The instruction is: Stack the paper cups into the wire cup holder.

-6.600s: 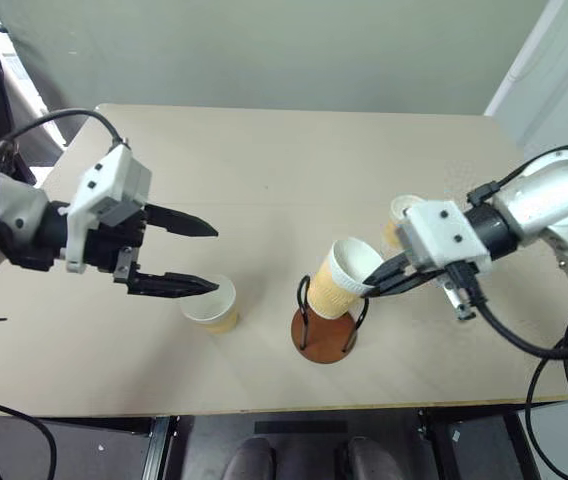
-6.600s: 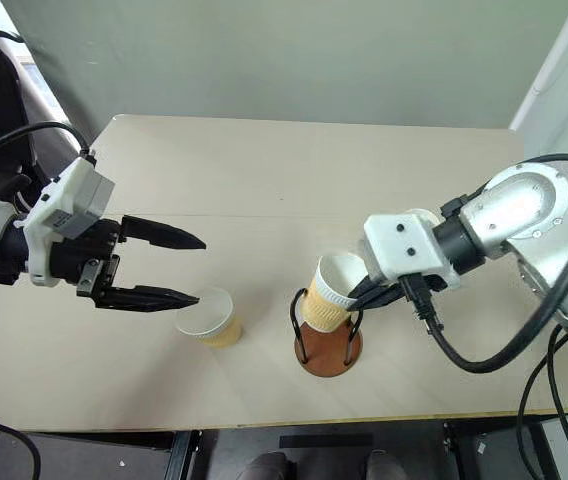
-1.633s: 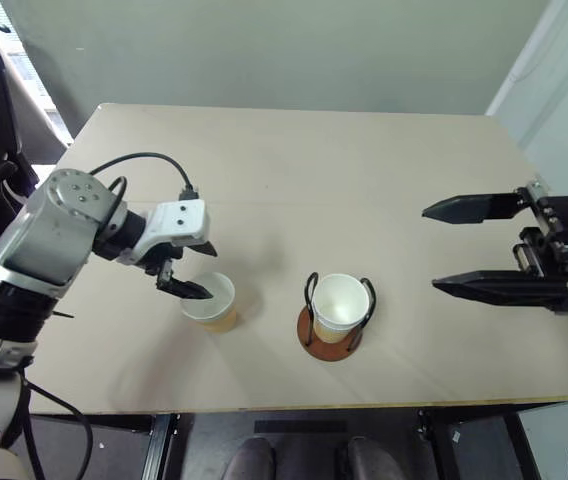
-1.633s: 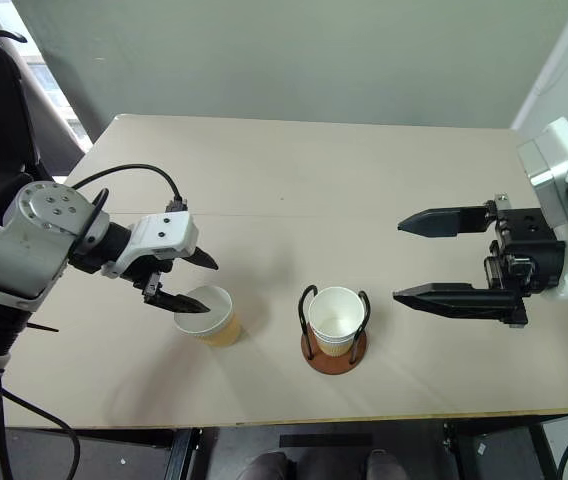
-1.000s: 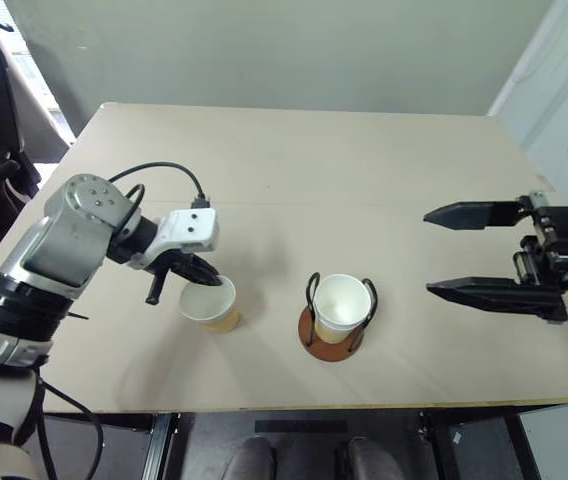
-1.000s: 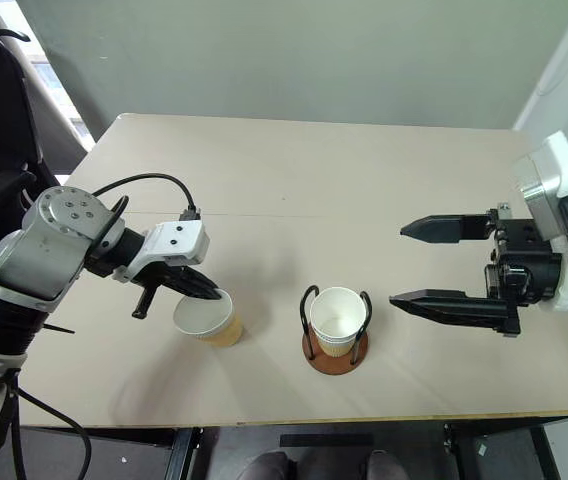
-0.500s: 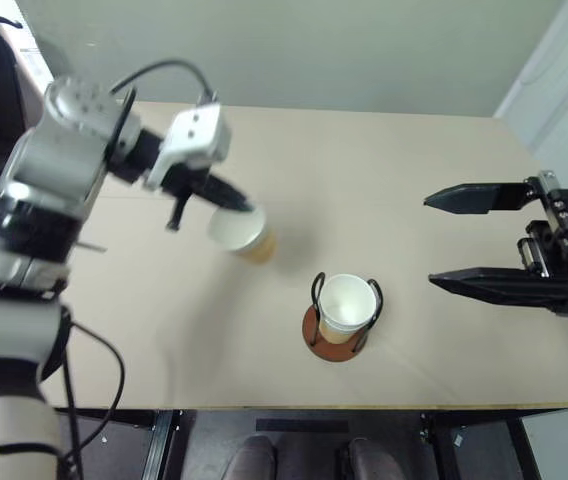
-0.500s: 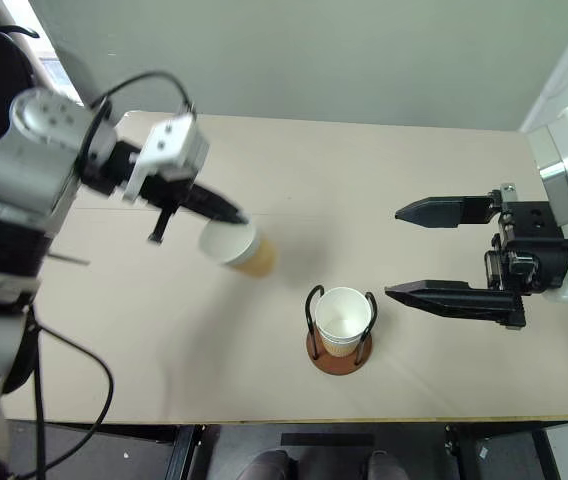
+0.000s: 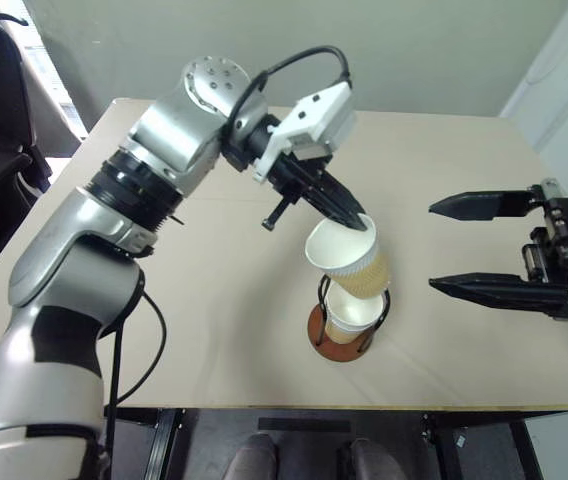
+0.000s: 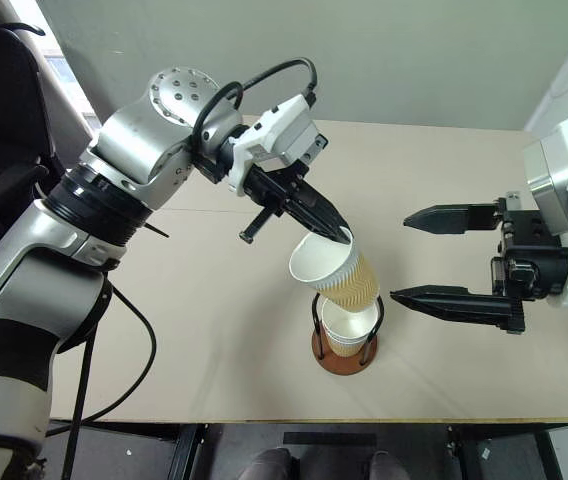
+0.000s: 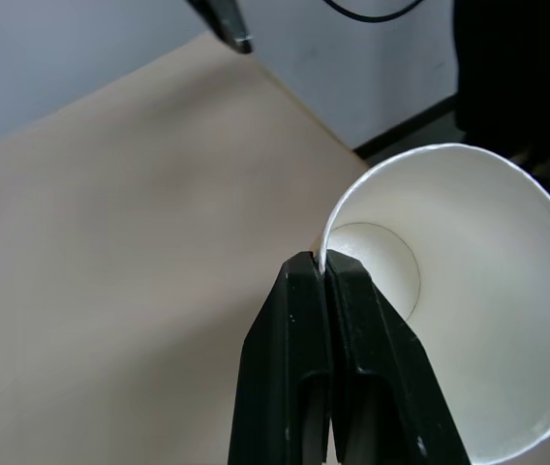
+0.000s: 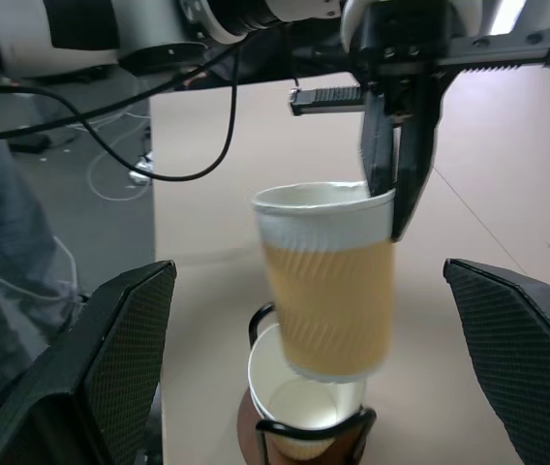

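I have the left gripper pinched tight on the rim of a paper cup, one finger inside and one outside. That cup hangs tilted in the air just above the wire cup holder, which stands near the front edge of the worktop with another cup seated in it. My right gripper hovers to the right, fingers spread wide, holding nothing.
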`<state>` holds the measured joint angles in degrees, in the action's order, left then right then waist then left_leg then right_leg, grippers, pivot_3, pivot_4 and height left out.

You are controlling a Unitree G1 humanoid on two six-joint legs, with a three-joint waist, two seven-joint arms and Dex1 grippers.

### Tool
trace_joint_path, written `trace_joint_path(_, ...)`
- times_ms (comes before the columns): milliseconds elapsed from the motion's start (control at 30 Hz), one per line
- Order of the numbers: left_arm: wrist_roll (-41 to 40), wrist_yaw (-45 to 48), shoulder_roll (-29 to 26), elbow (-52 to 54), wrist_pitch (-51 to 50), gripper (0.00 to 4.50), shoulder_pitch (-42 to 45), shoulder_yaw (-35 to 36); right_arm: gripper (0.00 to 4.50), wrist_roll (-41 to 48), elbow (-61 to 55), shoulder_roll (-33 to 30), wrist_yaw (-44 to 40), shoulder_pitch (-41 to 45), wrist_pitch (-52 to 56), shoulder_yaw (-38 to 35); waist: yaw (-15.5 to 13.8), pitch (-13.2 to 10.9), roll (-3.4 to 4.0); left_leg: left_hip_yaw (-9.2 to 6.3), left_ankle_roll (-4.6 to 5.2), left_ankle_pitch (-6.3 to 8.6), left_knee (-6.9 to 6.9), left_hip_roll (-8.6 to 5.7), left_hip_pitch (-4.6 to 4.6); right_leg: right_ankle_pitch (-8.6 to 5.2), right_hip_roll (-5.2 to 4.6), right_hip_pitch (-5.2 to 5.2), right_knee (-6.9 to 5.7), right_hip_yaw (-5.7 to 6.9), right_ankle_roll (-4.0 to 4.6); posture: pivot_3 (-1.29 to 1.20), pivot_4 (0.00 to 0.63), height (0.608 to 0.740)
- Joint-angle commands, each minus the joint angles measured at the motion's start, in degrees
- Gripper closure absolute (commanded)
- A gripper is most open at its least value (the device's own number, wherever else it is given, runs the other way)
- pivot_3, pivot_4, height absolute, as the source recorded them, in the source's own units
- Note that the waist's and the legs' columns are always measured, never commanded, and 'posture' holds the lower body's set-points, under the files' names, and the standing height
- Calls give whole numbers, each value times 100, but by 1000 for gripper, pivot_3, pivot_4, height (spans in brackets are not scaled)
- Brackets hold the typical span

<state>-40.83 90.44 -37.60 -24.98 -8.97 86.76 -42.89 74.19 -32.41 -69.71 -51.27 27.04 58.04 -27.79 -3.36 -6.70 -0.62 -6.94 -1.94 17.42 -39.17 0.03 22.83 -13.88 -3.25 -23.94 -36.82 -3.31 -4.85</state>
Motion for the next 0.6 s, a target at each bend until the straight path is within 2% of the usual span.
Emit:
trace_joint_path(33, -91, 206, -6, 164, 266, 4470, 274, -172, 0, 143, -153, -149, 148, -113, 13, -465, -11, 1, -1, 0, 0, 0, 1, 0, 0, 1, 0, 0, 0, 0, -1, 0, 150, 740)
trace_joint_path(400, 284, 206, 181, 73, 606, 4470, 240, -561, 0, 455, -393, -278, 434, -646, 133, -1041, -49, 1, 0, 3, 5, 2, -4, -7, 4, -4, 1, 2, 0, 1, -13, 0, 150, 740)
trace_joint_path(600, 841, 206, 426, -123, 945, 4470, 118, -597, 0, 112, -519, -356, 194, -1302, 403, -1487, -75, 1, -1, 2, 7, 4, -7, -9, 6, -5, -1, 2, -1, 1, -16, 0, 150, 740)
